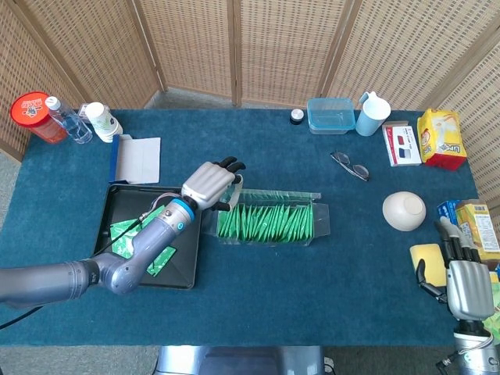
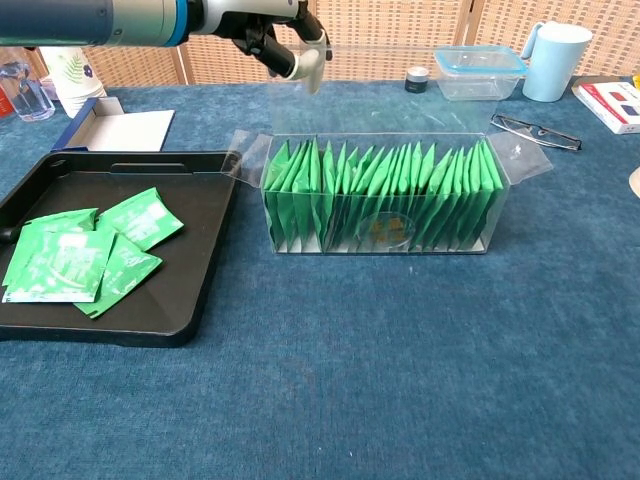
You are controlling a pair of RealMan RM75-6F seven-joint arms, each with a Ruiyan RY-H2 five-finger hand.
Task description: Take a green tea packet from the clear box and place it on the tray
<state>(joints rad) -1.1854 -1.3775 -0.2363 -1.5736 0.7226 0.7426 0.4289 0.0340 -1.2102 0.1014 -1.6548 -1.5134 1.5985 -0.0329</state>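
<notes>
The left hand [image 1: 209, 184] hangs above the clear box [image 2: 385, 195], fingers curled, holding the edge of its raised lid. The right hand [image 1: 461, 283] hovers with fingers apart. Green tea packets [image 2: 380, 190] fill the box; some lie on the black tray [image 2: 190, 300].

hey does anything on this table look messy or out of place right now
Nothing looks spilled or damaged. The green tea packets already on the black tray lie loosely overlapped at different angles, not stacked. The packets in the clear box stand in a tidy row, and its end flaps hang open.
</notes>
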